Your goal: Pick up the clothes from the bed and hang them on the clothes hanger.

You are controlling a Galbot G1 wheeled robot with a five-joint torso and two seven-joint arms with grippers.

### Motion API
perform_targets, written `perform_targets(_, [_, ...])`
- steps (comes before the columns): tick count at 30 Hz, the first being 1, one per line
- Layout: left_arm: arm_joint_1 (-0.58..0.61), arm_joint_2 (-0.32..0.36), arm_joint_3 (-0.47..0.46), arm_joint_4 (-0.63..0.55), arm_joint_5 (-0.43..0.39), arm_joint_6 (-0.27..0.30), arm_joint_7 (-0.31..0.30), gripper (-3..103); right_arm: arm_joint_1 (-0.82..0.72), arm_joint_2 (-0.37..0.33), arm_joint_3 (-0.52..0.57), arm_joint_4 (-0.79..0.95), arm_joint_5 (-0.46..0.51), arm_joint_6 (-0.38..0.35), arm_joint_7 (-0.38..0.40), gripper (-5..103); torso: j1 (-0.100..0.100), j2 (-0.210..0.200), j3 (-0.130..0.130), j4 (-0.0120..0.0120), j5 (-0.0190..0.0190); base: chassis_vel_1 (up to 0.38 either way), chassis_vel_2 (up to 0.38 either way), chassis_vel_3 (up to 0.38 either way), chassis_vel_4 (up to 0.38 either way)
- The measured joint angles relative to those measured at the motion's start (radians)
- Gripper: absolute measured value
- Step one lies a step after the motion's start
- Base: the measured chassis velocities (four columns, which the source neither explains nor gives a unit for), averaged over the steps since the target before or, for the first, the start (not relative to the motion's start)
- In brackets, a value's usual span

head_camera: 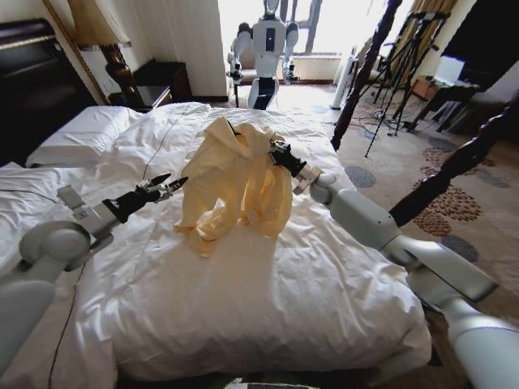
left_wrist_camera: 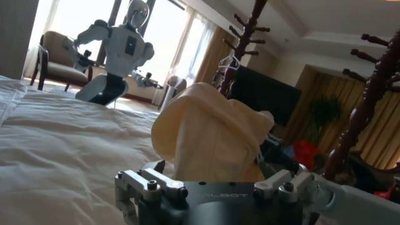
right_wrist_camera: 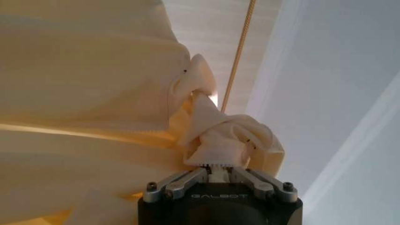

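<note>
The right gripper (head_camera: 278, 152) is clamped on a bunched fold of the shirt (head_camera: 235, 182), holding it up over the middle of the bed (head_camera: 268, 308) so it hangs lengthwise down. The left gripper (head_camera: 166, 186) hovers just left of the hanging cloth, fingers spread and empty, so I judge the shirt lies to its right.

Windows (head_camera: 320, 20): bright daylight at far wall | Floor (head_camera: 405, 174): patterned carpet | Nightstand (head_camera: 150, 96): dark wood, beside lamp (head_camera: 97, 24) | Coat stand (head_camera: 365, 69): dark turned wood | Tripods (head_camera: 401, 65): stood near curtains (left_wrist_camera: 209, 51)
</note>
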Motion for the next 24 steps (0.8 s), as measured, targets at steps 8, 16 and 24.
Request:
perform_targets(8, [-0.084,0.091,0.080,0.144,-0.016,0.031,0.074,100,-0.016,-0.015,0.004,0.028,-0.009,0.030,0.031,0,0.000,0.000,0.000,-0.0002,0.0002,0.000,0.000,0.000,0.000])
perform_targets(16, [-0.129,0.116,0.150,0.199,-0.019,0.049,0.134,100,-0.022,-0.008,0.004,0.051,-0.009,0.029,0.048,0,0.000,0.000,0.000,-0.0003,0.0003,0.000,0.000,0.000,0.000])
perform_targets(24, [-0.127,0.116,0.152,0.175,-0.032,0.070,0.212,102,-0.029,-0.009,0.000,0.068,-0.010,0.018,0.050,0,0.000,0.000,0.000,-0.0004,0.0006,0.000,0.000,0.000,0.000])
